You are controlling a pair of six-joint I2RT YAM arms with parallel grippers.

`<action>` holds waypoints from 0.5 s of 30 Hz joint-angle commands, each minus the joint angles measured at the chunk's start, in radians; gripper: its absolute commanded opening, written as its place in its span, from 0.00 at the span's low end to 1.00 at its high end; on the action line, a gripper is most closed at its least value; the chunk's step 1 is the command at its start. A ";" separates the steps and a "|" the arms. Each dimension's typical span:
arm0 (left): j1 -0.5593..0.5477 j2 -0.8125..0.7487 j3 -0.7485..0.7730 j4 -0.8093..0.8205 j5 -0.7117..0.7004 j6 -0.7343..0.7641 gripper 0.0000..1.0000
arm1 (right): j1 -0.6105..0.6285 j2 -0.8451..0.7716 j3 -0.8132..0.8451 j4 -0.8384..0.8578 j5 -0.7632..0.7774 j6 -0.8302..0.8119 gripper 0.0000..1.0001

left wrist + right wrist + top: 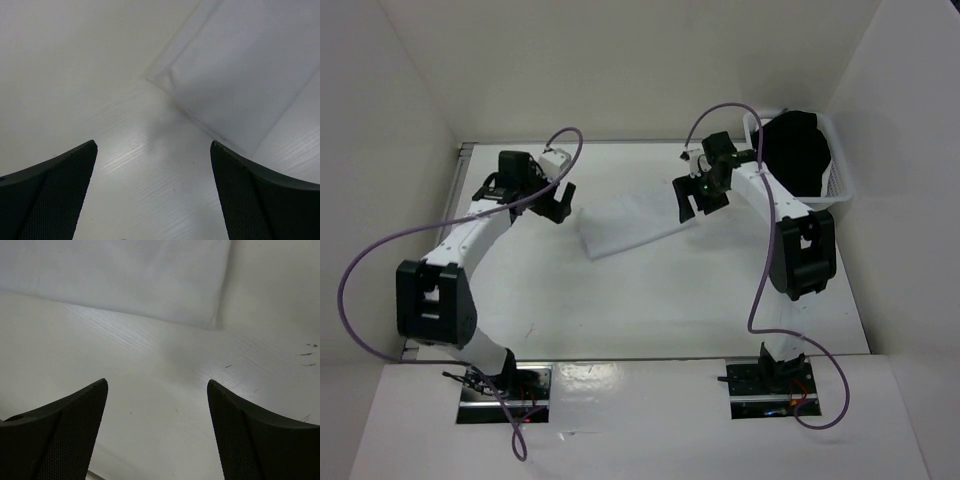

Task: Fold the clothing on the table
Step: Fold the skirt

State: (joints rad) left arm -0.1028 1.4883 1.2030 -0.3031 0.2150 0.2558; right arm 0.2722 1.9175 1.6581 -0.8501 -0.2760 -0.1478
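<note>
Bench (620,310): bare white surface from the near edge up to the cloth.
Left jaws: spread wide and empty, hanging over bare bench just beside the cloth's left end.
Right jaws: also apart, gripping nothing, near the cloth's right end.
Clothing (630,225): a flat white oblong, lying aslant about the bench's middle, nearer the far edge, between the two pairs of jaws.
Step in hand: seemingly another fold, judging by the jaws poised at either end.
Doing it well: each pair should bite a matching corner through all layers, lift low and together, then lay edge on edge without dragging.
Basket (842,190): far right corner, holding a black garment (795,150).
Hard to see: white on white blurs the cloth's edges. Its layer count cannot be told. From above, the right jaws cover its right end. The wrist views crop most of it.
</note>
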 commanded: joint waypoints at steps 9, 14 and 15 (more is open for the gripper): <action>0.048 0.424 0.255 -0.079 0.289 0.028 0.99 | -0.004 -0.084 -0.095 0.098 0.027 -0.015 0.85; 0.081 0.552 0.346 -0.090 0.357 0.028 0.96 | -0.004 -0.095 -0.104 0.108 0.027 -0.006 0.84; 0.081 0.566 0.358 -0.099 0.357 0.028 0.93 | -0.004 -0.095 -0.104 0.108 0.027 -0.006 0.84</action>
State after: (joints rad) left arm -0.0330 2.0029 1.5139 -0.3889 0.4820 0.2623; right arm 0.2714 1.8683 1.5620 -0.7910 -0.2504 -0.1509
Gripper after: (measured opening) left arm 0.952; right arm 0.839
